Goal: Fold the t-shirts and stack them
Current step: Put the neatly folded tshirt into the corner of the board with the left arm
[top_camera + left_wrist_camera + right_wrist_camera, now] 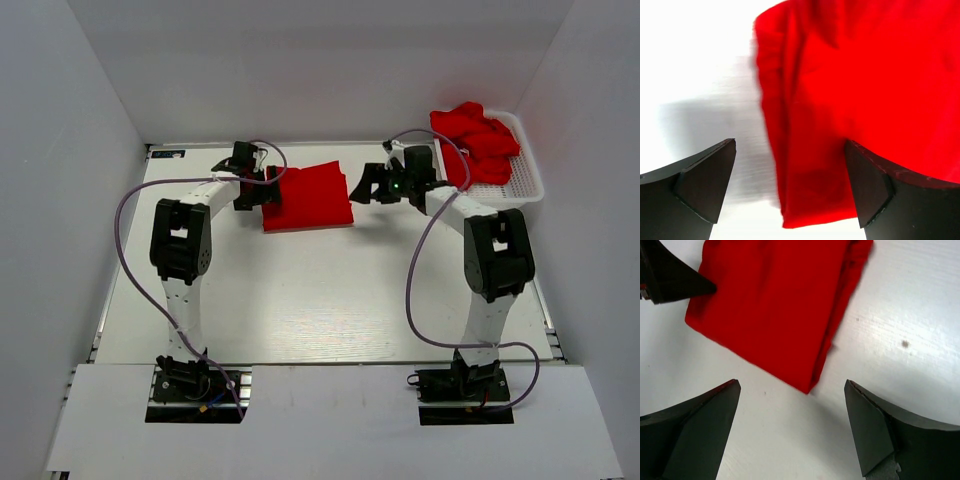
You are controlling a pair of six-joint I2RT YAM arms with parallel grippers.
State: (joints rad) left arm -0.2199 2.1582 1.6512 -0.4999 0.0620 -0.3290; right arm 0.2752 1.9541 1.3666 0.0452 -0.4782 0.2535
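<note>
Folded shirt (307, 197): lies flat at the far middle of the table (300, 300), between the two grippers. Its long axis runs left–right, slightly skewed. Further shirts (475, 135) sit crumpled in the basket (525, 180) at far right.

Left gripper (790, 145): jaws wide, holding nothing, straddling the folded shirt's left edge. Right gripper (792, 385): jaws wide, empty, over bare table just beside a right-hand corner of the folded shirt.

The cloth is probably light, limp and not fragile. Lifted at one point it would likely sag and unfold, so all layers are best pinched together at an edge or at paired corners.
</note>
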